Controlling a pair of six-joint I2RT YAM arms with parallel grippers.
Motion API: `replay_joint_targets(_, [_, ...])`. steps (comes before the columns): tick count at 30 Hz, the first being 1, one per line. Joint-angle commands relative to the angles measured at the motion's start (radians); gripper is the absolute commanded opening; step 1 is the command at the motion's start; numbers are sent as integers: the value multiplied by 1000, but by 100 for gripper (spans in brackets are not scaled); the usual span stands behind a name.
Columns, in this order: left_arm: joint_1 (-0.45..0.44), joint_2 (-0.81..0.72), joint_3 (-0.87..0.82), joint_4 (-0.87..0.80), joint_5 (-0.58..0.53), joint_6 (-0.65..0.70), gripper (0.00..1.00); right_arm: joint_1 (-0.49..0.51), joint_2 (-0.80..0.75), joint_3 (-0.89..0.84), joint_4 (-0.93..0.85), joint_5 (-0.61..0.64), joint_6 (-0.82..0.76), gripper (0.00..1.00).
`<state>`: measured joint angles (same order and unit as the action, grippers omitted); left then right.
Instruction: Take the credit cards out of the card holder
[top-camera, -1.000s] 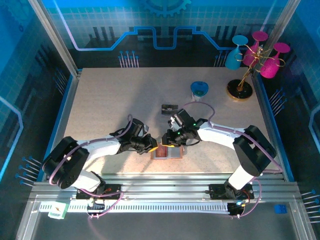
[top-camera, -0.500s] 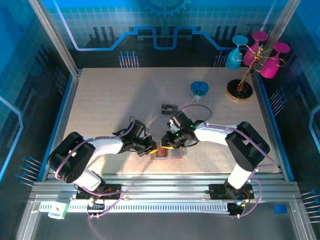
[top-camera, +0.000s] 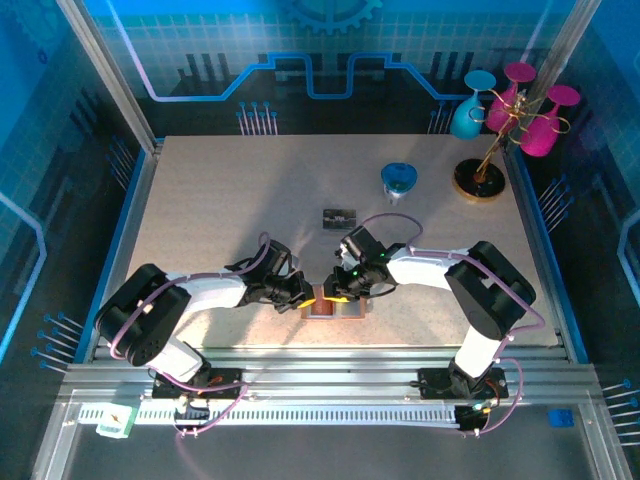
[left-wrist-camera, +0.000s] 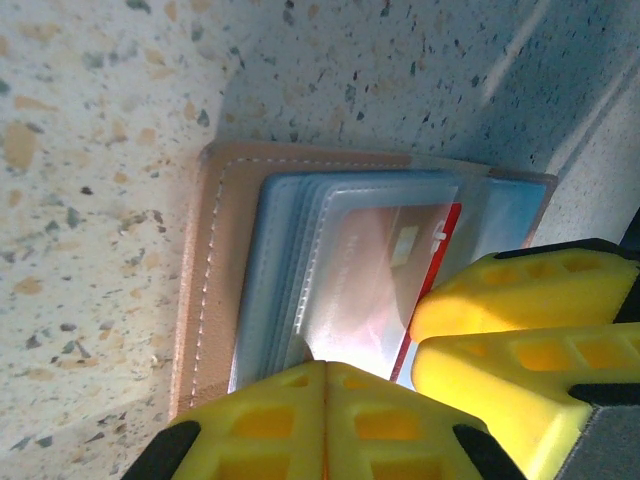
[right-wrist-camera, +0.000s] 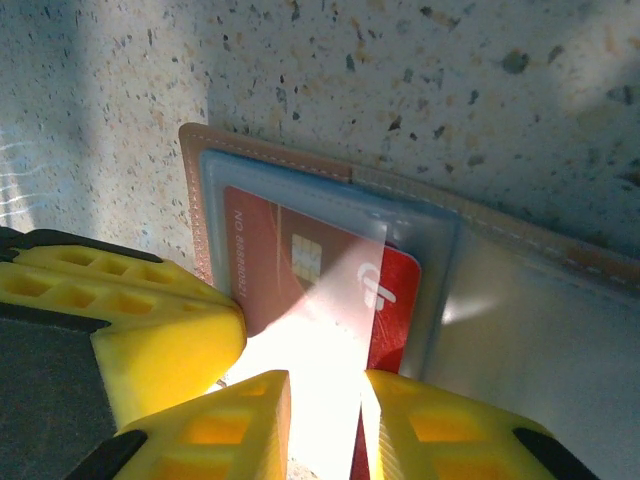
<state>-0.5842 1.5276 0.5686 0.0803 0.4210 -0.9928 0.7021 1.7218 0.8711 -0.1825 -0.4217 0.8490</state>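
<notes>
The right gripper (right-wrist-camera: 325, 400) has its two yellow fingers only a little way apart. One long edge of the red card (right-wrist-camera: 290, 270) runs into the gap between them. A bright glare sits there, so I cannot tell if the card is pinched. The left gripper (left-wrist-camera: 325, 405) has its fingers pressed tight together. It rests on the left end of the card holder (left-wrist-camera: 200, 290), I think to stop it from sliding. The card holder lies open and flat on the table (top-camera: 220, 200), close to the near edge, between the two arms. The red card sits in a clear pocket inside it. Its long way seems to point at the right gripper, which is the nearer one, so the pull should go straight back along that line. A dark card (top-camera: 340, 216) lies alone on the table, a bit farther off.
</notes>
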Motion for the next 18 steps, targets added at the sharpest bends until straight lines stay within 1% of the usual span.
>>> replay_joint_targets(1, [5, 20, 10, -35, 10, 16, 7, 14, 1, -4, -55, 27, -14, 26])
replay_joint_targets(12, [6, 19, 7, -36, 10, 15, 7, 13, -25, 2, -99, 52, -31, 26])
replay_joint_targets(13, [6, 19, 7, -35, 10, 16, 7, 13, -27, 27, -103, 54, -32, 26])
replay_joint_targets(18, [5, 19, 7, -35, 10, 16, 7, 13, -38, 34, -114, 63, -41, 26])
